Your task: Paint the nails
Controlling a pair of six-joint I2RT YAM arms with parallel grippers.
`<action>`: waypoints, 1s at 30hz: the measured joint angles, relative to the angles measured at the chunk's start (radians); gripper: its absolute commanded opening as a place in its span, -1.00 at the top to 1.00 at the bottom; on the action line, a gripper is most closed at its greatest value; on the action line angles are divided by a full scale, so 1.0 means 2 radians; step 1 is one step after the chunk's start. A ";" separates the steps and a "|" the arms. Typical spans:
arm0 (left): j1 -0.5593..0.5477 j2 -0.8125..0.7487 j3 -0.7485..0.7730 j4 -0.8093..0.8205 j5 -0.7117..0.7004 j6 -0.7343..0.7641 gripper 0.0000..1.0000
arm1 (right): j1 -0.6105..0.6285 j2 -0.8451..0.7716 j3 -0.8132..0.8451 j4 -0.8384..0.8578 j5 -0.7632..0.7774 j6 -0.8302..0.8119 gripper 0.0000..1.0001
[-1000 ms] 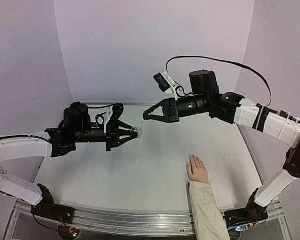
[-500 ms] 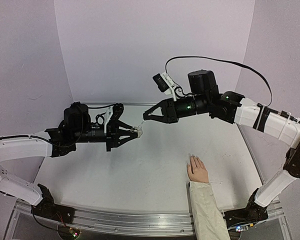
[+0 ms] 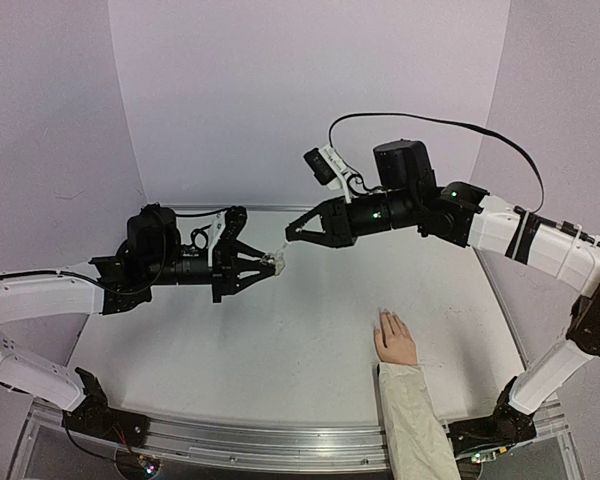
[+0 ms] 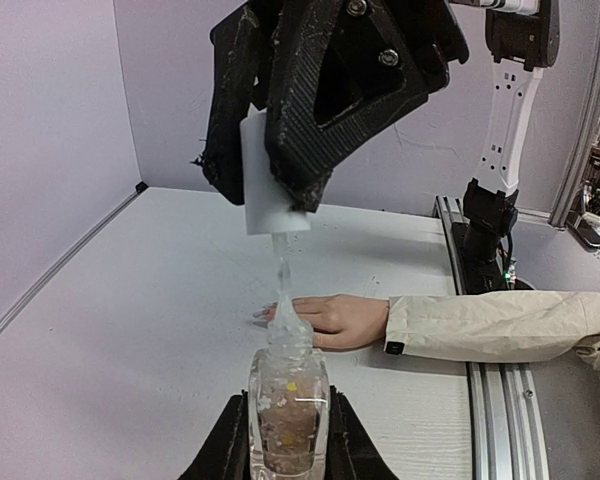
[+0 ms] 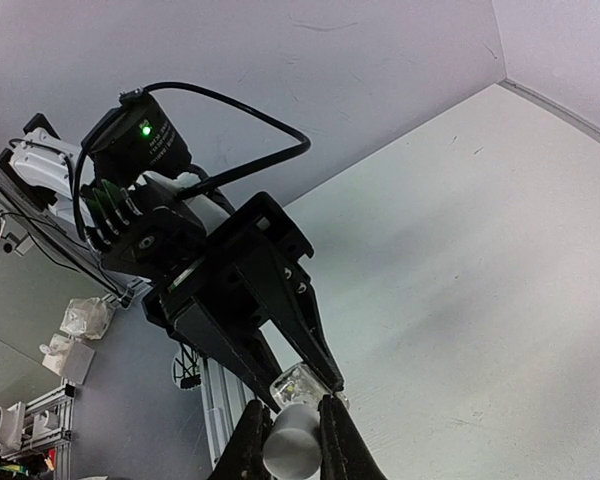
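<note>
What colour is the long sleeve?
The sleeve is cream; the left wrist view shows it best.

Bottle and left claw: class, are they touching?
Touching. The left wrist view shows the left claw shut on the bottle, one finger pressed against each side.

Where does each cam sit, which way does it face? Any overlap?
Top external: above, behind the bases, looking down the table to the back wall; left arm, right arm show.
Left wrist: on the left gripper, facing the hand past its clamped bottle; own fingers show.
Right wrist: on the right gripper, facing the left arm past its pinched cap; own fingers show.
Shared: both wrist views show bottle and cap.
</note>
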 measured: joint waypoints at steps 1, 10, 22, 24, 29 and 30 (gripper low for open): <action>0.000 0.000 0.000 0.000 0.000 0.000 1.00 | 0.001 0.000 0.000 0.000 0.001 0.000 1.00; 0.000 0.000 0.000 0.000 0.000 0.000 1.00 | 0.007 0.006 0.000 -0.002 0.003 -0.002 1.00; -0.003 -0.004 0.000 0.000 -0.003 0.000 1.00 | 0.013 0.016 0.000 -0.006 0.004 -0.002 1.00; -0.003 -0.004 0.000 -0.001 -0.004 0.000 1.00 | 0.014 0.020 0.000 -0.005 0.004 -0.002 1.00; -0.004 -0.004 0.000 -0.002 -0.003 -0.001 1.00 | 0.016 0.023 0.000 -0.004 0.000 -0.014 1.00; -0.004 -0.004 0.000 -0.001 -0.003 -0.001 1.00 | 0.016 0.023 0.000 -0.004 -0.002 -0.019 1.00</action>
